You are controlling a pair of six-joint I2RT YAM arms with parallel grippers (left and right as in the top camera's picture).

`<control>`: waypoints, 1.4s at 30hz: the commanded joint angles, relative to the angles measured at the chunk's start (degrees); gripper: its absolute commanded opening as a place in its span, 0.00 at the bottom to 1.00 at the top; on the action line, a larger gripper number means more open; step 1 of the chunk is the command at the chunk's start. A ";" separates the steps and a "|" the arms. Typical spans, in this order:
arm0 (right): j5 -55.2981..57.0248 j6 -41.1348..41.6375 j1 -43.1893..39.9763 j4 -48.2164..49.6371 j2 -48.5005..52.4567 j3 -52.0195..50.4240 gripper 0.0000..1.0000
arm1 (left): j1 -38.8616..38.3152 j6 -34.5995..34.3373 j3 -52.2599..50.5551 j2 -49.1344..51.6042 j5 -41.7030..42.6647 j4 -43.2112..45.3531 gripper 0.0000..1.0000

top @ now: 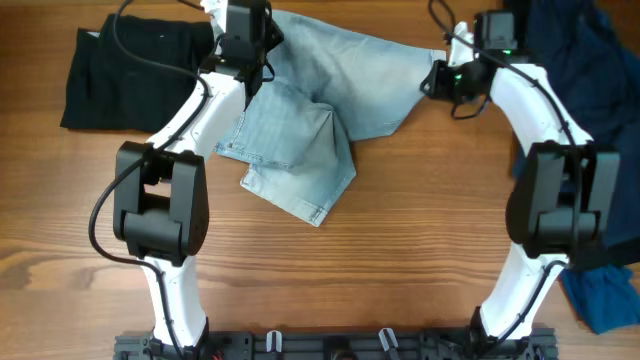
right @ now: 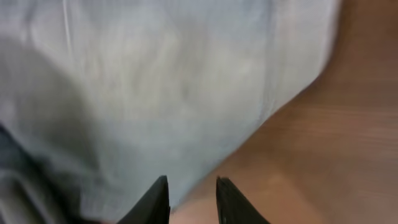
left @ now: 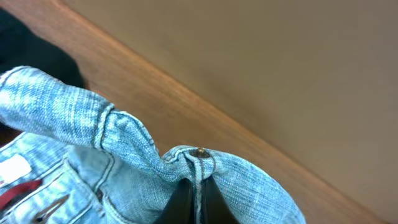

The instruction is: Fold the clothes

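Observation:
The pale blue denim shorts [top: 320, 100] lie at the table's far middle, one leg folded over in front. My left gripper [top: 245, 75] is at their far left edge, shut on the waistband by the button seam [left: 198, 163]. My right gripper [top: 437, 82] is at the shorts' right edge. In the right wrist view its fingers [right: 191, 186] are open, straddling the denim's edge [right: 155, 93] above the wood.
A black garment [top: 135, 65] lies at the far left. A dark navy garment [top: 585, 60] lies at the far right, and a blue one [top: 605, 295] at the right front edge. Bare wood table [top: 400, 250] fills the front.

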 commanded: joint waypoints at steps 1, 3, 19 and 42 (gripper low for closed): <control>-0.37 8.02 1.33 -5.79 2.64 0.44 0.26 | 0.04 0.72 1.20 0.04 -2.21 -2.16 0.04; -3.76 9.20 1.73 -6.88 3.26 -0.50 0.27 | 0.04 0.72 1.20 0.04 -2.21 -3.26 0.04; 2.40 17.62 7.72 10.10 3.34 -9.31 0.31 | 0.02 0.72 1.20 0.04 -2.19 -8.11 0.04; 10.62 4.52 7.45 -9.60 -8.26 -4.90 0.97 | -0.02 0.72 1.20 0.04 -2.19 -9.40 0.04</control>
